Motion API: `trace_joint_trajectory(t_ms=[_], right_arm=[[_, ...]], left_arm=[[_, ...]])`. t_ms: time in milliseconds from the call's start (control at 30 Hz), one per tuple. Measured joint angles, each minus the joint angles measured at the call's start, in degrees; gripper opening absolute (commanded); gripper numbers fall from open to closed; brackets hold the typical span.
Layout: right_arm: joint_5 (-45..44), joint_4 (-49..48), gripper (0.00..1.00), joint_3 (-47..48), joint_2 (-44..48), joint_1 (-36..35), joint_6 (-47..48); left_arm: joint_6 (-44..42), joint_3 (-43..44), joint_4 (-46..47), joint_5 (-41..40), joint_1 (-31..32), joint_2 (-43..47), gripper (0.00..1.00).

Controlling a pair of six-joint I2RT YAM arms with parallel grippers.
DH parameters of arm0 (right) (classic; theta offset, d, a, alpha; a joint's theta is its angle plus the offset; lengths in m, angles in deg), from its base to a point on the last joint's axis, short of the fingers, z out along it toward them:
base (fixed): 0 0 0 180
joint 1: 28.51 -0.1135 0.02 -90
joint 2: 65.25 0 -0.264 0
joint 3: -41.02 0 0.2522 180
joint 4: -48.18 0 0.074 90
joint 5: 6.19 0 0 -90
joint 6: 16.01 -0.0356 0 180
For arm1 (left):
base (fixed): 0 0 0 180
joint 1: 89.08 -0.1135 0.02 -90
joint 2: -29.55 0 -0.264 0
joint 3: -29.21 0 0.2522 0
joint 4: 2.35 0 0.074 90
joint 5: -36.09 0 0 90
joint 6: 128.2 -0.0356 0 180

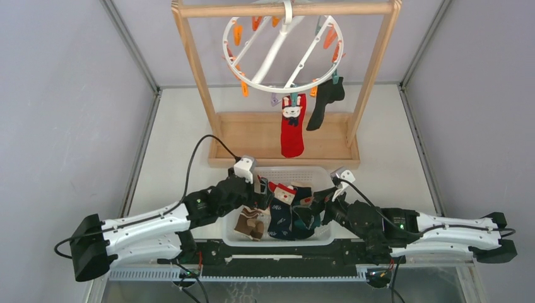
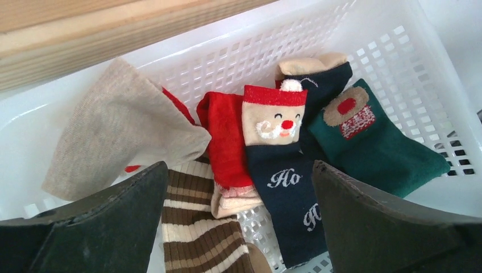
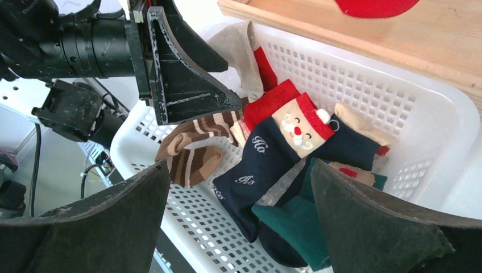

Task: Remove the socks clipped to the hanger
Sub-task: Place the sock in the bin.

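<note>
My left gripper (image 2: 240,166) and right gripper (image 3: 240,164) stood wide open over the white basket (image 1: 296,172) at lower centre, where loose socks (image 2: 287,193) lay. A red sock (image 1: 292,129) and a black sock (image 1: 323,101) hung clipped to the hanger (image 1: 272,55), upper centre.

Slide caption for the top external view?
Left gripper and right gripper over the basket; red sock and black sock hang clipped on the hanger.
</note>
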Motion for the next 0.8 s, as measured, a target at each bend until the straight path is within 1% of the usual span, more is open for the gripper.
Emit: trace_joint_trajectory(t_ms=[200,367,567,667,800], right_arm=[[-2.36,1.33,1.00,-0.48,0.74,-2.23,-1.57],[-3.54,2.10,1.00,-0.66,0.68,-2.56,-2.40],[-5.81,2.47,1.00,-0.66,0.63,-2.60,-2.45],[-7.08,2.45,1.00,-0.66,0.87,-2.23,-2.14],[-6.27,1.92,1.00,-0.66,1.77,1.44,-0.98]], left_arm=[[0.04,6.34,-7.85,-7.96,5.07,-2.36,1.00],[-0.09,8.50,-10.64,-10.86,6.27,-1.92,1.00],[-1.57,8.57,-10.62,-10.67,6.45,1.46,1.00],[-2.80,8.57,-8.76,-10.47,6.47,4.13,1.00],[-5.14,8.59,-5.99,-10.54,6.49,6.62,1.00]])
